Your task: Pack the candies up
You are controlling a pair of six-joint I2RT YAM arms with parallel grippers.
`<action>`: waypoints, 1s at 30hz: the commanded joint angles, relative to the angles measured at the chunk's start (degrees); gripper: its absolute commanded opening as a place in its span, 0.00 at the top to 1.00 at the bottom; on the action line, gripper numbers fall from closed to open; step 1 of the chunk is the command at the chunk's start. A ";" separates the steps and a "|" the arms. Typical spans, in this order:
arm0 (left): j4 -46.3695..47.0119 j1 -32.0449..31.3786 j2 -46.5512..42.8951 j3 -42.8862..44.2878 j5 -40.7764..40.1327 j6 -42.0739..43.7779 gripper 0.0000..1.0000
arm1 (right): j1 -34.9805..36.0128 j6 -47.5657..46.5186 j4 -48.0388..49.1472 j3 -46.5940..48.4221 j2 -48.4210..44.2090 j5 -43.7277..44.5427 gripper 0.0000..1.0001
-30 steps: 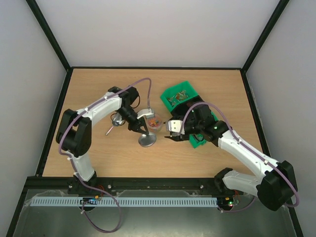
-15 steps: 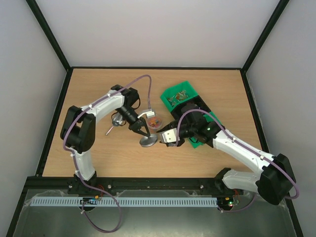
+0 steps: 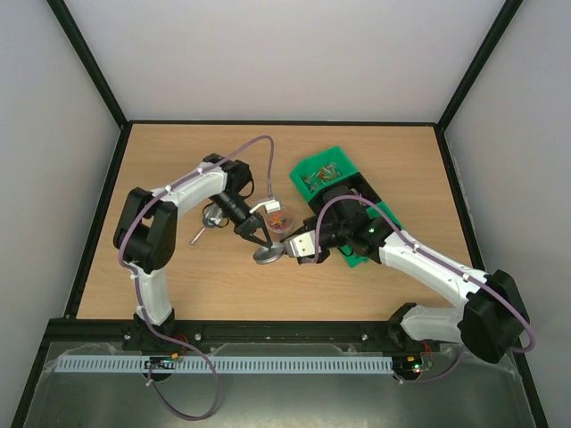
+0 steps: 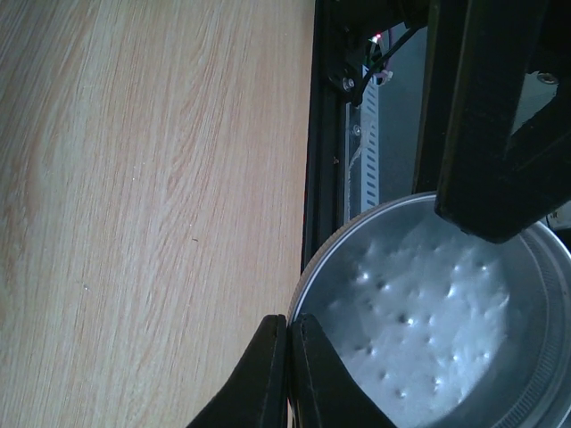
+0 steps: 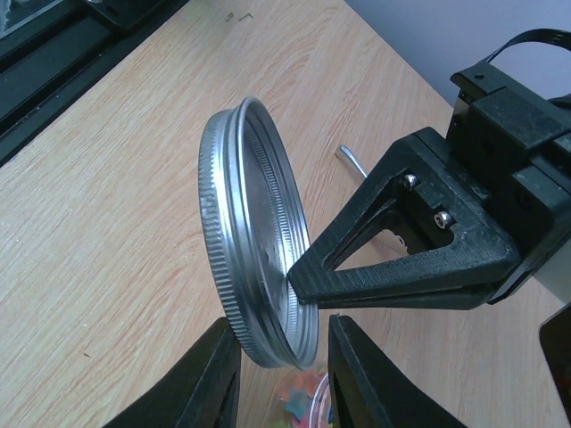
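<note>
The candies [image 3: 278, 220] lie in a small clear jar behind the grippers; a few show at the bottom of the right wrist view [image 5: 305, 403]. My left gripper [image 3: 261, 242] is shut on the rim of the round silver lid [image 3: 267, 254] and holds it on edge just above the table. The left wrist view shows the left gripper [image 4: 290, 328] pinching the lid [image 4: 428, 339]. My right gripper [image 3: 289, 249] is open, and in the right wrist view the right gripper [image 5: 278, 379] has a finger on each side of the lid's [image 5: 254, 236] lower edge, not closed on it.
A metal scoop [image 3: 211, 219] lies left of the jar, its handle showing in the right wrist view [image 5: 351, 160]. Two green bins [image 3: 326, 173] [image 3: 366, 254] stand behind and under the right arm. The table's near edge with a black rail [image 4: 328, 178] is close.
My right gripper has moved left up to the lid and now straddles its lower edge. My left gripper keeps its hold on the lid and has barely shifted.
</note>
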 commanded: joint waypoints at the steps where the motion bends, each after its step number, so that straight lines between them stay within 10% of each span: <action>1: -1.48 0.27 1.12 1.29 2.16 0.12 0.97 | 0.47 -0.20 1.42 1.81 0.62 -2.61 0.73; 12: -1.20 1.69 1.16 1.97 2.19 -0.19 0.95 | 0.50 2.79 1.09 2.32 1.12 -2.15 0.90; 19: 3.15 7.13 -1.95 2.38 3.68 -4.65 0.48 | 0.02 13.76 2.43 3.15 1.51 1.16 0.96; 30: 49.04 24.08 -24.01 -12.34 -10.56 -32.12 0.22 | -8.18 51.61 2.05 9.86 9.18 -4.93 0.95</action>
